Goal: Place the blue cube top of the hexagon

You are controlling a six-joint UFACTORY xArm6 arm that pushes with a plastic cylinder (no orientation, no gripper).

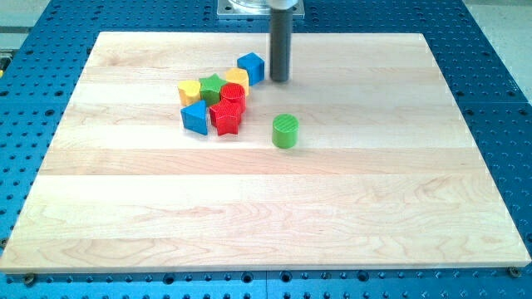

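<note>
Blue cube point(251, 66) sits near the view's top of the wooden board point(266, 208), a bit left of centre, at the upper right end of a small huddle of blocks. My tip point(280, 80) is just beside it on the view's right, so close it looks like it's touching or almost touching the cube's side, but I can't tell for sure. No fingers on this rig, just the straight dark rod, so nothing is opened or closed around anything.

Right below-left of the cube is a yellow hexagon point(238, 78), with the cube tucked against its upper right. Left of that is a green star point(213, 85), and further left a yellow heart point(189, 90). A red cylinder point(233, 94) sits under the first yellow block, a red star point(226, 118) is below that, and a blue triangle point(194, 118) is right beside the red star on its left. They're all packed tight, mostly touching.

A green cylinder point(285, 130) stands on its own, off to the view's right and below the cluster, clear of everything else and below my tip.
</note>
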